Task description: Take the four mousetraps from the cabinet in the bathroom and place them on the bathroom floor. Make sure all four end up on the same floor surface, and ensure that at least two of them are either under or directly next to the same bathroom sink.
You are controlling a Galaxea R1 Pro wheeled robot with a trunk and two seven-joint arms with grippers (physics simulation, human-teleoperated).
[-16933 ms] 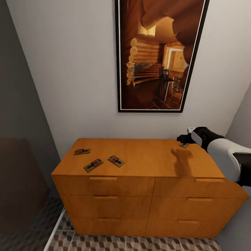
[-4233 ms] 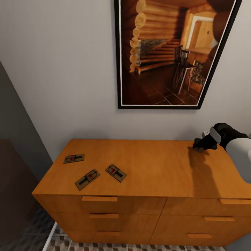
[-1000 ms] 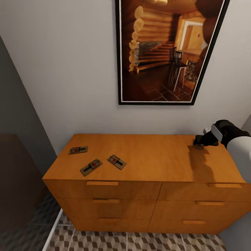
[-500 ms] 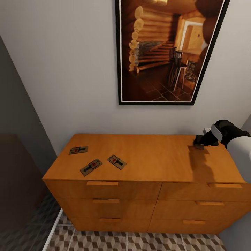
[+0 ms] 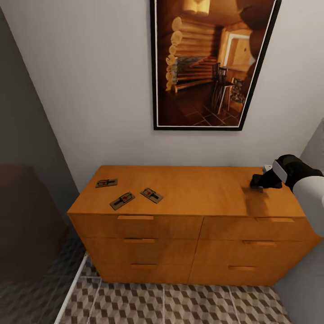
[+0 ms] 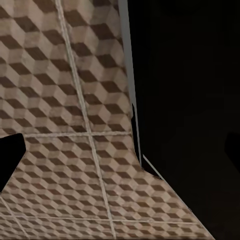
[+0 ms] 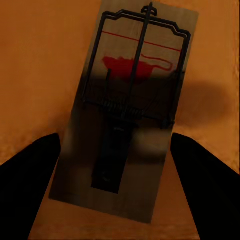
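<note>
Three mousetraps sit on the orange-brown cabinet [image 5: 189,211] and a fourth is held in the right gripper, none yet moved to the cube-patterned bathroom floor [image 5: 180,306] at the bottom of the head view. Nearest, in the right wrist view, the fourth mousetrap [image 7: 127,107] is held above the wood between the right gripper [image 7: 120,175]'s two dark fingers [image 7: 30,175], which grip it by its two long edges. In the head view that gripper [image 5: 261,182] hovers at the right edge of the frame, over the cabinet top's right end. Three more traps [image 5: 121,200] [image 5: 151,195] [image 5: 106,182] cluster at the top's left end, well apart from it. Behind, a dark-framed picture [image 5: 211,63] of a log interior hangs on the pale wall in the upper frame. The left wrist view looks down on floor tiles [image 6: 65,125]; whether the left gripper is open or closed cannot be told. Each trap looks light, stiff and thin, likely to slide on the smooth wood; the long wooden edges offer the surest hold, clear of the wire bar and spring.
</note>
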